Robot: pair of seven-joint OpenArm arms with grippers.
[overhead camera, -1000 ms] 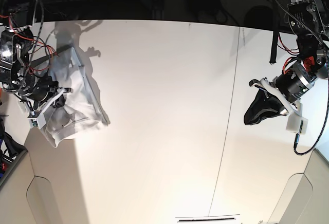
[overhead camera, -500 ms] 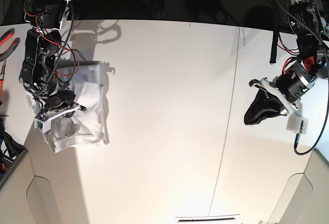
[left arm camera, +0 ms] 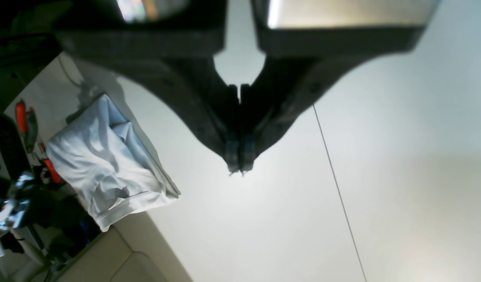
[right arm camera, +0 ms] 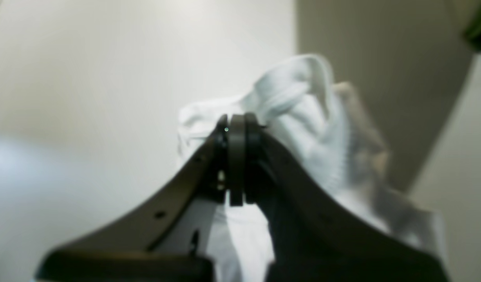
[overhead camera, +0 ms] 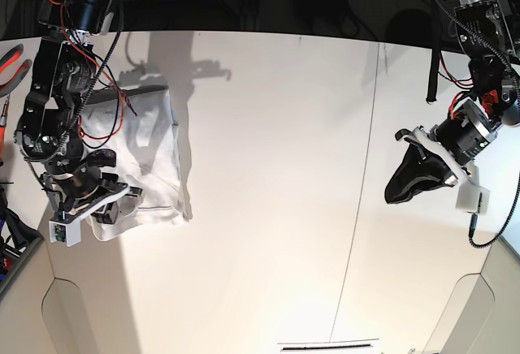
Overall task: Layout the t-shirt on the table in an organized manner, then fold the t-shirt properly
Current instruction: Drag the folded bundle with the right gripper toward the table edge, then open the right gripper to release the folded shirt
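The t-shirt (overhead camera: 142,155) lies bunched in a rough rectangle at the left edge of the table (overhead camera: 268,167), well apart from the dark seam line (overhead camera: 357,200) that crosses the right part of the tabletop. It is not laid out: layers overlap, a hem band shows along its near side, and deep wrinkles run through it.

The right gripper (overhead camera: 101,196) sits at the near-left corner of the bundle. In the right wrist view its jaws are pressed fully together, with white cloth directly behind and below them (right arm camera: 303,117). Whether a fold is pinched between the tips cannot be told; the view is blurred. The left gripper (left arm camera: 237,166) hangs over bare table at the far right, jaws shut and empty.

Handling judgement: the fabric looks light, soft and limp, with no stiffness of its own. It will drape and sag from any single hold, and layers may come up together. It should slide easily on the smooth matte top. It is not fragile. Best holds are probably the hem corners or the shoulder seams, one per gripper, so the cloth can be drawn out flat.

No brand, label or writing can be read anywhere. No collar or neck label can be made out in these views.
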